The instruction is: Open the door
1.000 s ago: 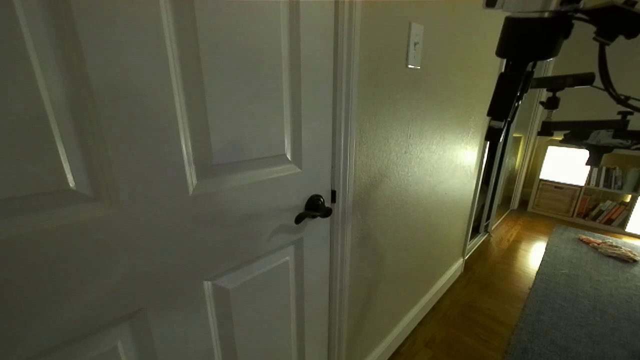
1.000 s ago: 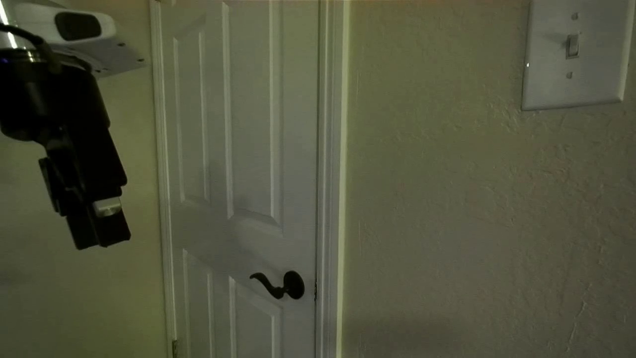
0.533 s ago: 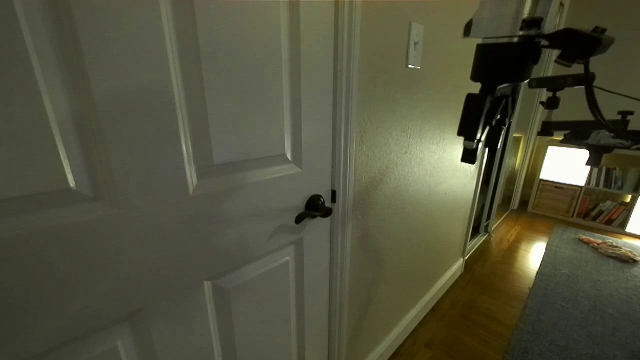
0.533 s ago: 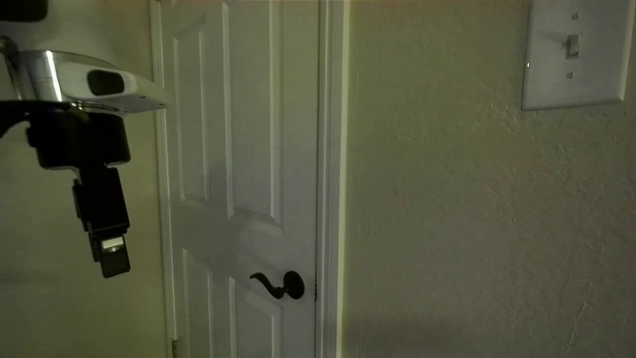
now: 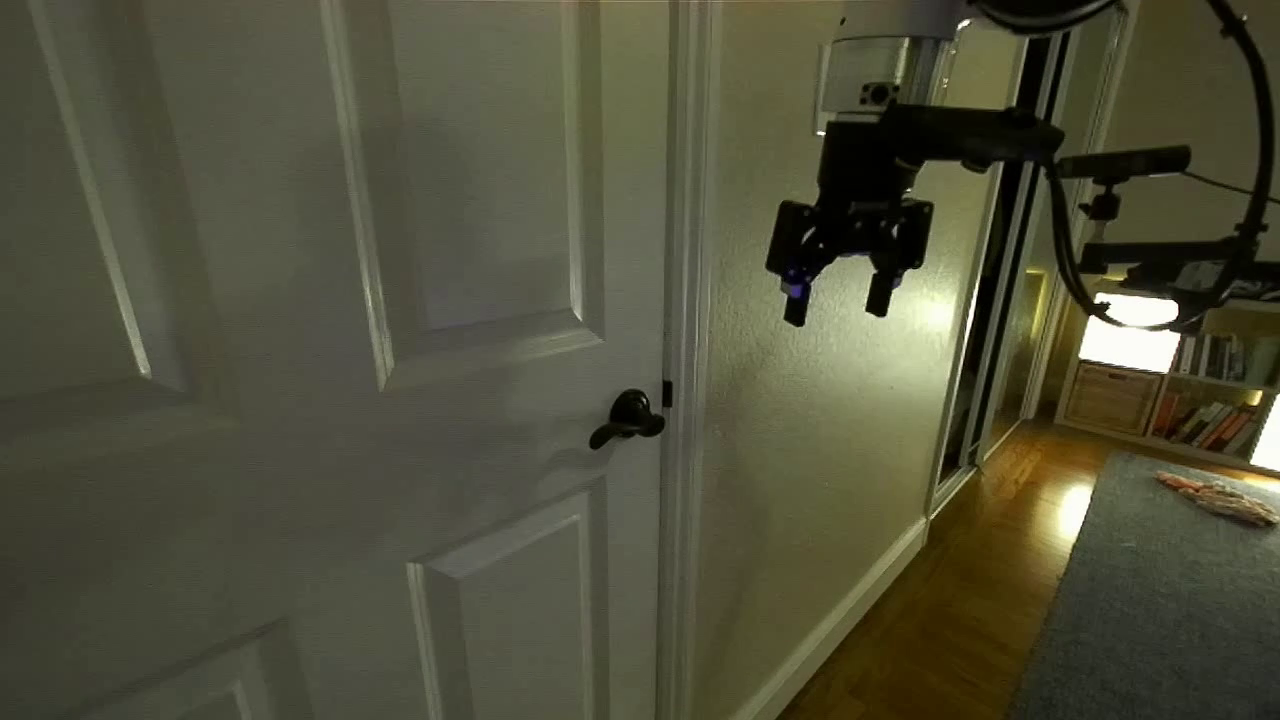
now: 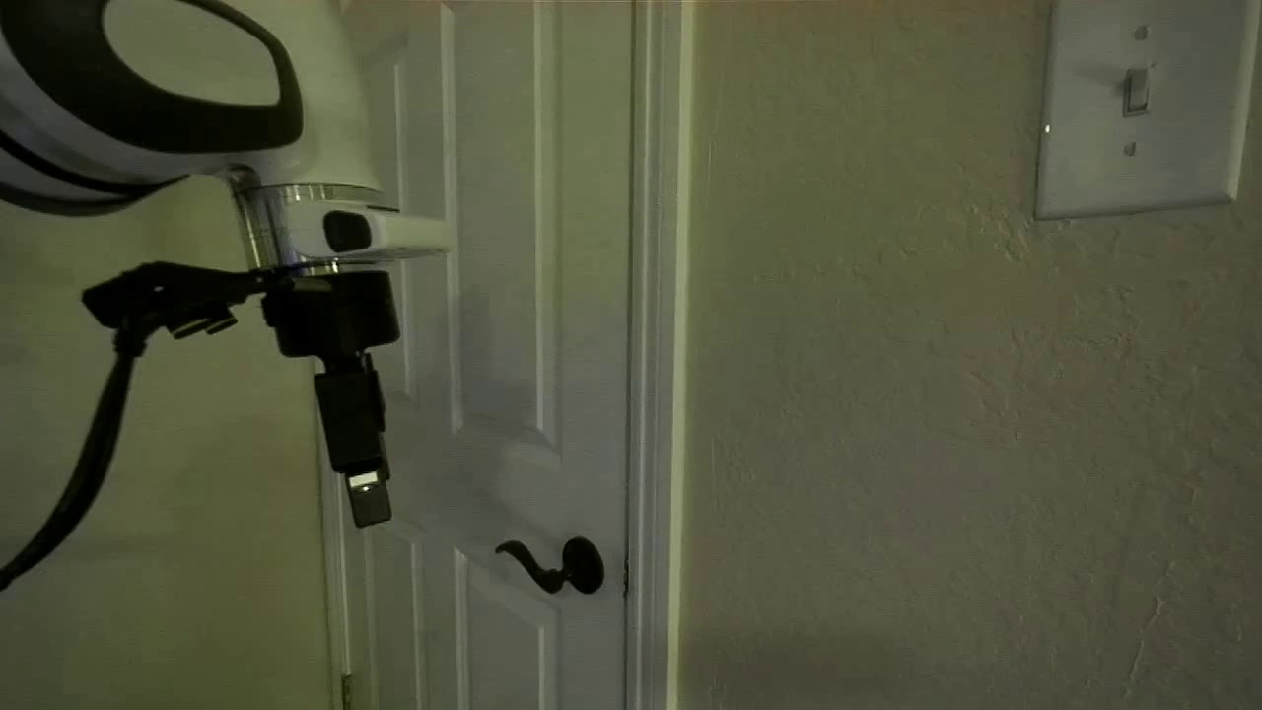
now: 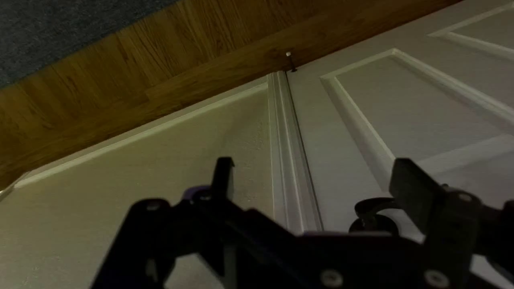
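Observation:
The large white panelled door [image 5: 500, 440] stands shut against its frame; it also shows in an exterior view [image 6: 594, 296] and in the wrist view [image 7: 325, 160]. Its dark lever handle [image 5: 630, 418] sits near the door's edge; it also shows in an exterior view [image 6: 567, 570]. My gripper [image 5: 837, 310] is open, empty and points down, to the right of and higher than the handle there. In an exterior view my gripper [image 6: 371, 508] appears left of the handle. In the wrist view the jaws stand wide apart, and the right finger [image 7: 413, 188] partly covers the handle [image 7: 373, 206].
A cream wall [image 5: 820, 400] with a light switch [image 6: 1134, 99] adjoins the door frame [image 5: 690, 300]. A small door stop [image 7: 291, 62] stands by the door's foot. A grey rug [image 5: 1150, 600] lies on the wood floor [image 5: 930, 600]. A cable [image 6: 89, 473] hangs from the wrist.
My gripper has moved toward the door, left in an exterior view and right in the other, after first coming down. It has turned, so both fingers now show apart. The door has not moved.

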Available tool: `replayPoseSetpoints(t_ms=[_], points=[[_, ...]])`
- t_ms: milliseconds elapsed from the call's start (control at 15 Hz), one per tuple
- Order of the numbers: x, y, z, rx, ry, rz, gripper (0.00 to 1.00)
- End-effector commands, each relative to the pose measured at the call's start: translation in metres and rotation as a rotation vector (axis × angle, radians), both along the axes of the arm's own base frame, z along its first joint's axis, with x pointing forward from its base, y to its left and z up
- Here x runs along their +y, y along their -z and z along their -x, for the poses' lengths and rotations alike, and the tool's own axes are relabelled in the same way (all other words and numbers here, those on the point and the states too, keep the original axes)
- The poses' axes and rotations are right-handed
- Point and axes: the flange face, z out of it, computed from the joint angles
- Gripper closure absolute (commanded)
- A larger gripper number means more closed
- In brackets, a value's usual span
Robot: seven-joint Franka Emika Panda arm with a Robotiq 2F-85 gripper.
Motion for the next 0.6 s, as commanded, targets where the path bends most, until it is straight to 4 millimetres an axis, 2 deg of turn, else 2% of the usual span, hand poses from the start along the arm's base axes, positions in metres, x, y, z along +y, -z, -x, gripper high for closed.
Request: replayPoseSetpoints(t_ms=[0, 400, 533], points=[[0.001, 0.0, -0.006, -0.003, 0.009, -0.004, 0.0], [0.002, 0.0, -0.011, -0.006, 0.019, -0.007, 0.0], [0.011, 0.019, -0.015, 0.007, 0.022, -0.044, 0.0]])
